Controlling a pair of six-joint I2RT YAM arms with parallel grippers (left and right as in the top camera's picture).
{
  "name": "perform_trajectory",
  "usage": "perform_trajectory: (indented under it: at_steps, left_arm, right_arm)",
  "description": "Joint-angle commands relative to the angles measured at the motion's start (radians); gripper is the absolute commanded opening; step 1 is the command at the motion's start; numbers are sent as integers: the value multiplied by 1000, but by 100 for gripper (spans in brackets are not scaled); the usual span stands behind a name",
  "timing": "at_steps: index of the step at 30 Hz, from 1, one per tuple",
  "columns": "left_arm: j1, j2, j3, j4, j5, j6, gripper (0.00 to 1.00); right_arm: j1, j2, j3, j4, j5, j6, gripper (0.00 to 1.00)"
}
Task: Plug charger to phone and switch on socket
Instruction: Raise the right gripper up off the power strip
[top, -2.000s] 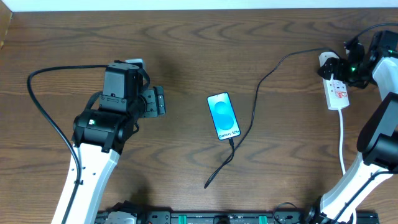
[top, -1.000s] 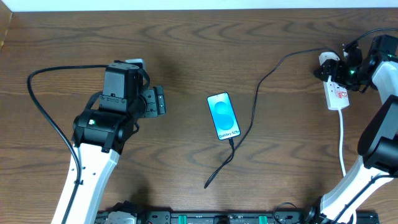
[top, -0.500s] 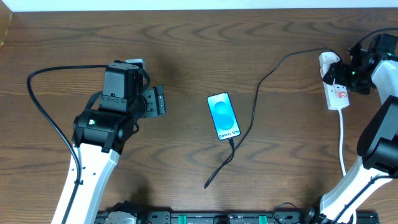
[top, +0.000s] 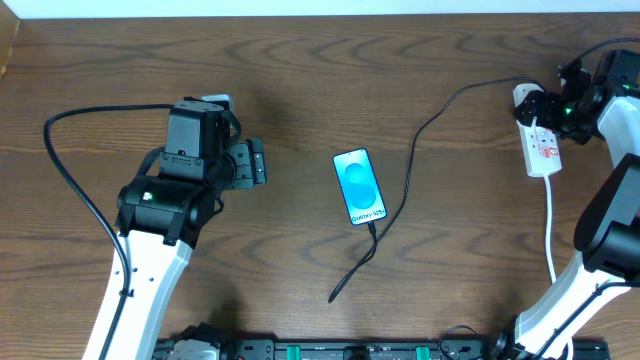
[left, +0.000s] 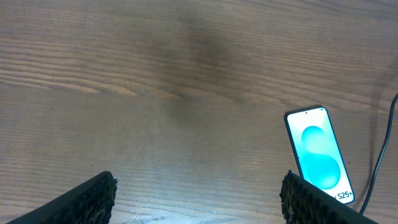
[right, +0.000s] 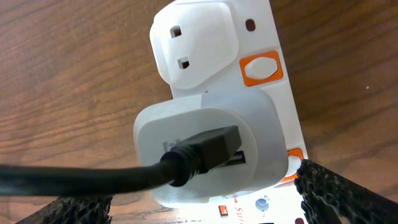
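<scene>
The phone (top: 358, 187) lies mid-table with its blue screen lit; it also shows at the right of the left wrist view (left: 319, 154). The charger (top: 409, 160), a thin black cable, runs from the socket's far end down to the phone's lower edge, where its tip seems to meet the phone. The white socket (top: 543, 150) lies at the far right. My right gripper (top: 560, 104) hovers open over its far end, its fingers either side of a white adapter (right: 249, 118) with the charger (right: 74, 180) plugged in. An orange switch (right: 261, 68) shows beside it. My left gripper (top: 255, 162) stands open, left of the phone.
The socket's white cord (top: 551, 230) trails toward the front edge along my right arm. A thick black arm cable (top: 70, 150) arcs at the left. A slack loop of the charger (top: 345, 283) lies in front of the phone.
My right gripper has shifted slightly back and forth over the socket's far end. The left arm, phone and cable have not moved.
</scene>
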Motion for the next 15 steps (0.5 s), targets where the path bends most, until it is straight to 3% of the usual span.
perform_trajectory:
  at_steps: [1,15]
  left_arm:
    - [0,1,5,-3,-12,10,84]
    - [0,1,5,-3,-12,10,85]
  right_arm:
    - [-1,19,10,-4,-20,-11,91]
    - [-1,52,6,-12,-73,-27,91]
